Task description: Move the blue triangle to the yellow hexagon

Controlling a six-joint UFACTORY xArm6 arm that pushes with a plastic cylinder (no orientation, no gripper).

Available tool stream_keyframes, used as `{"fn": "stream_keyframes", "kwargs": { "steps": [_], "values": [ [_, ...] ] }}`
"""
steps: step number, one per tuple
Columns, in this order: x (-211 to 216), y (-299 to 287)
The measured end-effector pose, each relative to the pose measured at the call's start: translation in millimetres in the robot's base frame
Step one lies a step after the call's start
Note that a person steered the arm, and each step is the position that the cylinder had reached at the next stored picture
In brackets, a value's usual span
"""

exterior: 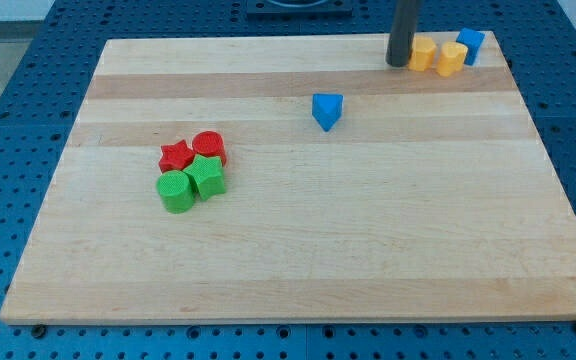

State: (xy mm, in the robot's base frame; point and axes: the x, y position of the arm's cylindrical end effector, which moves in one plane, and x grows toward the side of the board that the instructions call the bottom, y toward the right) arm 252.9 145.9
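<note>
The blue triangle (327, 110) lies on the wooden board (298, 250), a little above and right of its middle. Two yellow blocks stand at the top right: one (423, 53) looks like the yellow hexagon, the other (452, 59) is just right of it. My tip (399, 63) rests on the board just left of the first yellow block, close to or touching it. The tip is up and to the right of the blue triangle, well apart from it.
A blue block (470, 44) stands at the top right corner, behind the yellow ones. A cluster sits at the left: a red star (176, 155), a red cylinder (209, 147), a green cylinder (175, 191) and a green star-like block (206, 177). The board lies on a blue perforated table.
</note>
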Motion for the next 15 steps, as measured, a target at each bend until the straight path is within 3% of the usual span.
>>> {"fn": "stream_keyframes", "kwargs": {
  "steps": [2, 5, 7, 8, 12, 15],
  "values": [
    [-3.1, 7.6],
    [40.1, -117.9],
    [86.9, -163.1],
    [108.0, -159.9],
    [109.1, -44.3],
    [102.6, -13.7]
  ]
}}
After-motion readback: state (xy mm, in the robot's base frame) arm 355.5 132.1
